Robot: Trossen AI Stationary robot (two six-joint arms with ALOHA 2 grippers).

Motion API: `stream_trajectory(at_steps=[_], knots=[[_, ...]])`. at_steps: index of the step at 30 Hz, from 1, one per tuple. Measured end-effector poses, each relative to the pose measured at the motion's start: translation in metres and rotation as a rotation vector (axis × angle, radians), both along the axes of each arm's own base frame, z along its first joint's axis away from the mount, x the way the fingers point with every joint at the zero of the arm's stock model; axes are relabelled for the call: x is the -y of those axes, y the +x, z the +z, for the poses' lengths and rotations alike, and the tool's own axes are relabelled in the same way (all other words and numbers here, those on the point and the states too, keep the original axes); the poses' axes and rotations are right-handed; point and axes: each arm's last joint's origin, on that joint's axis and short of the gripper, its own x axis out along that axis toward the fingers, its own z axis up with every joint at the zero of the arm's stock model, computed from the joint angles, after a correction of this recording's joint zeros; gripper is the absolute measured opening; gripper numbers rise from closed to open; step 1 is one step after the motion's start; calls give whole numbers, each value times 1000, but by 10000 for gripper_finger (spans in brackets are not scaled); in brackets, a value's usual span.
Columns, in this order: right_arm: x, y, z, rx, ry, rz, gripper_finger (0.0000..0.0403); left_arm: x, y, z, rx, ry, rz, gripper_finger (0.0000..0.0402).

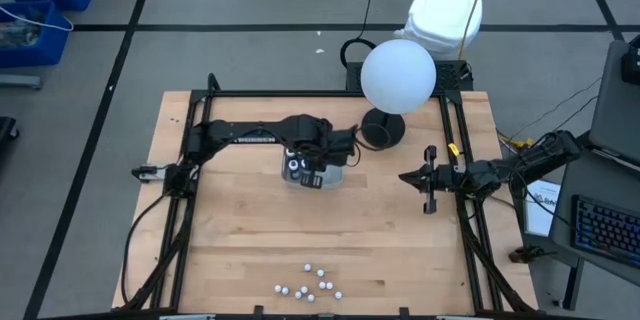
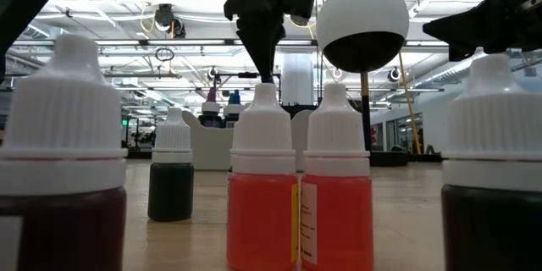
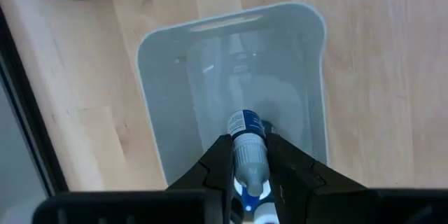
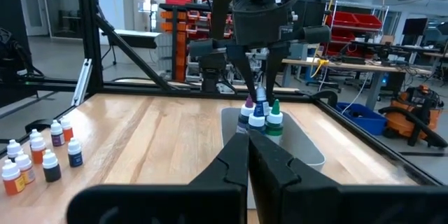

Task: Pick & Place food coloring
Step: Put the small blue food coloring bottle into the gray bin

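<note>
While clamped in the left pincer (image 3: pixel 250 175), one blue-labelled bottle (image 3: pixel 248 150) above the grey tray (image 3: pixel 164 77) holding three bottles (image 4: pixel 257 117); right pincer (image 4: pixel 248 155) clenched.

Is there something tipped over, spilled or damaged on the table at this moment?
Nothing stands out. The left gripper holds one food coloring bottle over the grey tray, where other bottles stand upright. The remaining bottles stand upright near the table's front edge. No spill is visible.

no lettering can be read; the bottle labels (image 2: pixel 306 220) show print (too small to read).
</note>
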Motion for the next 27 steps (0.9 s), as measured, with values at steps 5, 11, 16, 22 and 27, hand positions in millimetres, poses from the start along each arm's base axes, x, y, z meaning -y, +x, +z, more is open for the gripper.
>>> stream_trajectory(at_steps=[5, 11, 16, 22, 27], knots=[[0, 0, 0, 0, -5, 0, 0, -1, 5, -7, 8, 3, 4, 69], [0, 0, 0, -1, -6, 0, 0, -2, 15, -30, -41, 0, -4, 69], [0, 0, 0, -5, -10, 0, 0, -3, 23, -53, -96, 1, -27, 69], [0, 0, -1, -10, -22, 0, 0, -3, 29, -74, -143, 1, -27, 69], [0, 0, -1, -10, -30, -1, 0, -4, 33, -85, -153, 0, -28, 69]])
